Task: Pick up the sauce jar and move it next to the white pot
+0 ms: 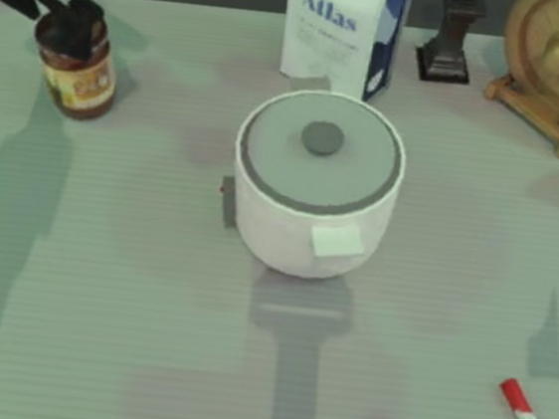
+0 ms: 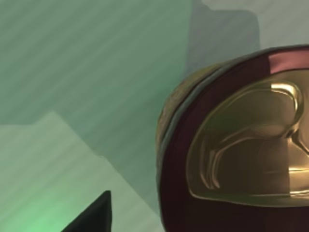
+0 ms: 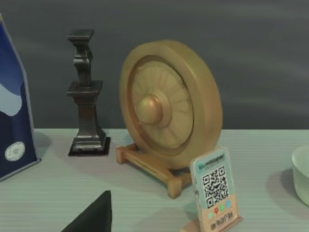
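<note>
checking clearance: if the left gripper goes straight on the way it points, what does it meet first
The jar: the left gripper sits right over its lid, which fills the left wrist view. Whether they already touch is unclear.

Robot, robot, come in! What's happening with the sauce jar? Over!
Left gripper at the sauce jar, top view's far left corner. Jar not yet beside the white pot. Nothing lies between them. Right arm out of the top view.
</note>
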`<state>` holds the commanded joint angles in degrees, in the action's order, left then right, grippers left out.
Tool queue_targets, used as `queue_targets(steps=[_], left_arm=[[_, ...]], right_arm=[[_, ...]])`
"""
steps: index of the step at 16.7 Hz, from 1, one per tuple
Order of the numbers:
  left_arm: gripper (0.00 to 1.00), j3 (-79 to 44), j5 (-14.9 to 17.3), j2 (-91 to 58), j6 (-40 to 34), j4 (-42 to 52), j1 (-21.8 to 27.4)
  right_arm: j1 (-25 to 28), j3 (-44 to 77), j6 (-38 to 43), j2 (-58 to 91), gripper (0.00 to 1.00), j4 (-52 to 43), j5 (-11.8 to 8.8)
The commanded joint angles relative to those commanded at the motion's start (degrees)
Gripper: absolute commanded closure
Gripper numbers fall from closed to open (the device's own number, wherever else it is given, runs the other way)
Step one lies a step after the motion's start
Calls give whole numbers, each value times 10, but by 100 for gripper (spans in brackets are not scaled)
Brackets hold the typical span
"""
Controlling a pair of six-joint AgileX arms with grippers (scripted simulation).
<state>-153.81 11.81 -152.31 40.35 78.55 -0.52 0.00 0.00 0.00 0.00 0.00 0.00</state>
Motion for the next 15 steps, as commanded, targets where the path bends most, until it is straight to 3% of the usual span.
queue_targets(steps=[6, 11, 15], left_arm=[[0, 71, -2, -8, -7, -81, 6], [0, 81, -2, -9, -8, -92, 7], [30, 81, -2, -9, -8, -92, 7]], right_arm=[[0, 0, 0, 0, 0, 0, 0], [0, 0, 0, 0, 0, 0, 0], [0, 0, 0, 0, 0, 0, 0]])
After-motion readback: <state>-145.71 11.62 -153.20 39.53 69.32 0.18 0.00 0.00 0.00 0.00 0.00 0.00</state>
